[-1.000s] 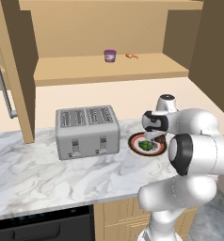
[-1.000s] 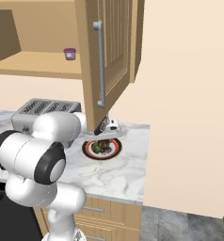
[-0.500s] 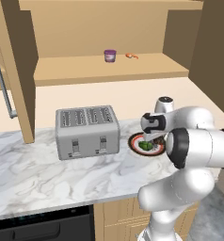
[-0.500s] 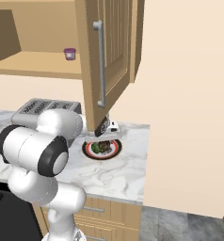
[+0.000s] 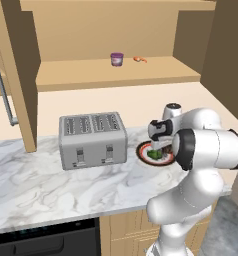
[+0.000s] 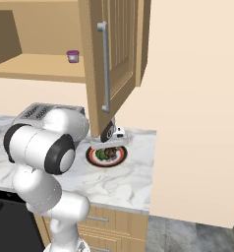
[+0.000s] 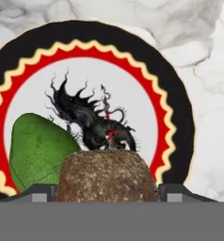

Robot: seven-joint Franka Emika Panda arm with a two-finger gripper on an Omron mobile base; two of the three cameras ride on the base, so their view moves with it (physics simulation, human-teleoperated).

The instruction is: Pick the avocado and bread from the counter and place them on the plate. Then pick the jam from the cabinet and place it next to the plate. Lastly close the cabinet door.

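Observation:
My gripper point(image 7: 108, 190) is shut on the bread point(image 7: 107, 176), a brown rough chunk held between both finger tips. It hangs low over the plate point(image 7: 177, 117), whose rim is red and black around a white centre with a dark drawing. The green avocado point(image 7: 36, 146) lies on the plate's left side, beside the bread. From the base, the hand point(image 5: 160, 147) points down over the plate point(image 5: 141, 151) on the marble counter point(image 5: 51, 185). The purple jam point(image 5: 116, 59) stands on the open cabinet's shelf point(image 5: 81, 75). The cabinet door point(image 6: 114, 54) stands open above the hand point(image 6: 108, 142).
A silver toaster point(image 5: 92, 139) stands on the counter left of the plate. A tiny orange item point(image 5: 139, 59) lies on the shelf right of the jam. The door's silver handle point(image 6: 105, 66) hangs just above the hand. A wall bounds the counter at the back.
The hand has stayed over the plate with the bread in it, shifting only slightly. The arm's elbow has swung a little.

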